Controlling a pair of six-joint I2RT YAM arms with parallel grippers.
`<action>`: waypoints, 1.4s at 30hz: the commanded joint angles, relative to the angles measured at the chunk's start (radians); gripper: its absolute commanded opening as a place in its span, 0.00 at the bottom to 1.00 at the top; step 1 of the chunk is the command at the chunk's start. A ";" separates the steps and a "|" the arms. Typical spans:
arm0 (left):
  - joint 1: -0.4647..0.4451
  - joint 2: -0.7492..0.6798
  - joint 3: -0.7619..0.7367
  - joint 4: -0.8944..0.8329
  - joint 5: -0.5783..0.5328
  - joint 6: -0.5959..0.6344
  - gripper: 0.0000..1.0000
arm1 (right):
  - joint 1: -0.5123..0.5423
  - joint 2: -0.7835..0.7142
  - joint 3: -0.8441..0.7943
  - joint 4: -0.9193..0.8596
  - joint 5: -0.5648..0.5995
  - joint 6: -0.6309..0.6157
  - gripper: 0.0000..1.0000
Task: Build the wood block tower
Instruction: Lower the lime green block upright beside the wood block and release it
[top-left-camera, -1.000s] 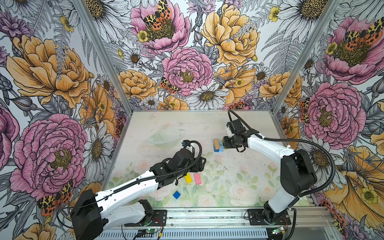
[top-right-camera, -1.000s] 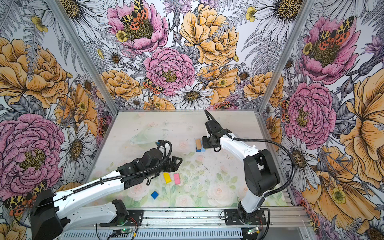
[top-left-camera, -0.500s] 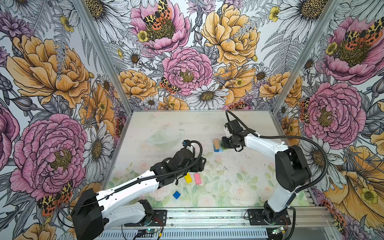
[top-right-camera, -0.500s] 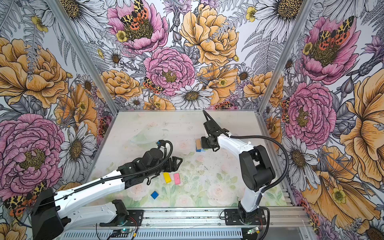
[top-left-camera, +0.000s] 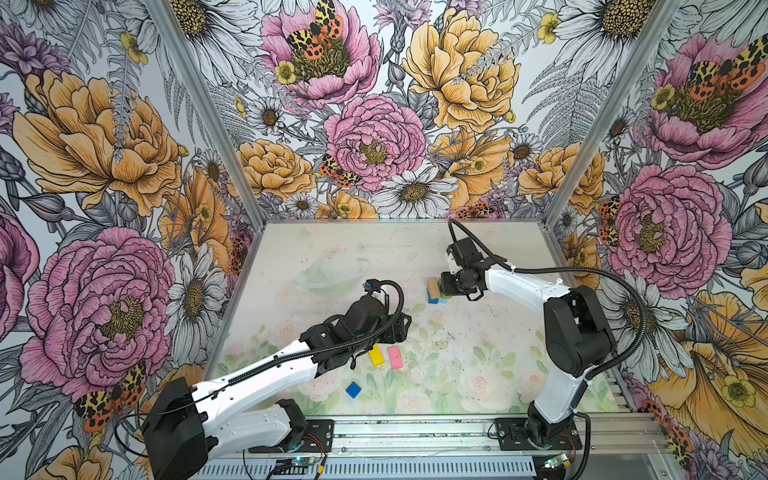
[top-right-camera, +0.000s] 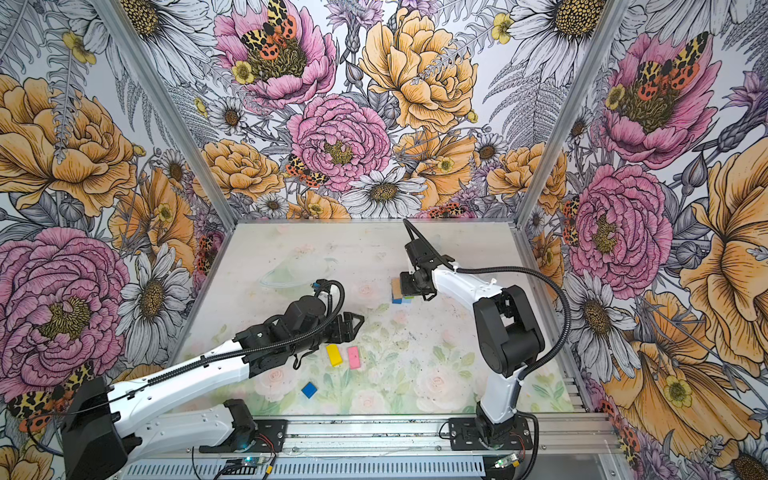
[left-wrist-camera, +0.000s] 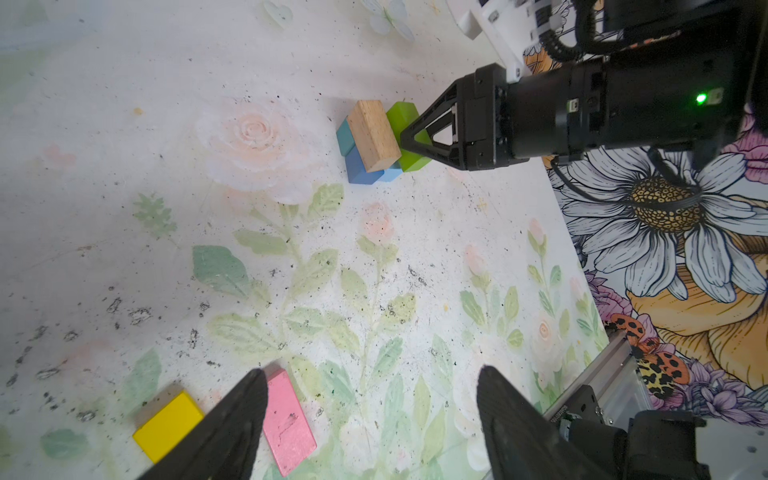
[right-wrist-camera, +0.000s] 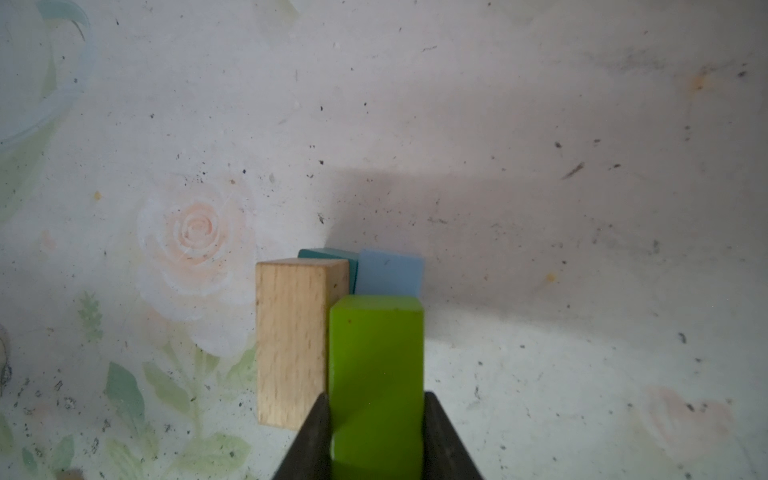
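Cube of dark blue (top-left-camera: 353, 390) is lying nearest, then the yellow brick (top-left-camera: 376, 356) and pink brick (top-left-camera: 395, 358), with my left pincer (left-wrist-camera: 370, 374) hanging just beyond them, jaws apart. Farther right, my right pincer (right-wrist-camera: 376, 398) is clamping the green brick (left-wrist-camera: 401, 116) beside the tan brick (left-wrist-camera: 371, 135), over the teal cube (right-wrist-camera: 332, 254) and light blue cube (right-wrist-camera: 390, 272).

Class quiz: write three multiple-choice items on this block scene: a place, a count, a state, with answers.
1. The tan brick rests: A on the cubes; B under them; C far from them.
2. Blocks lying well apart from it: A one; B three; C six.
3. The right claw is: A open; B shut on the green brick; C shut, empty.
Answers: 1A, cubes show beneath it; 2B, yellow brick, pink brick, dark blue cube; 3B, green sits clamped between its tips.
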 joint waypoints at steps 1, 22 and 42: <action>0.012 -0.024 0.000 0.014 0.018 0.015 0.81 | -0.007 0.012 0.036 0.026 -0.006 0.012 0.22; 0.016 -0.032 -0.012 0.009 0.013 0.015 0.80 | -0.013 0.030 0.041 0.026 -0.022 0.026 0.31; 0.018 -0.035 -0.015 0.006 0.013 0.018 0.78 | -0.016 0.019 0.046 0.020 -0.021 0.032 0.42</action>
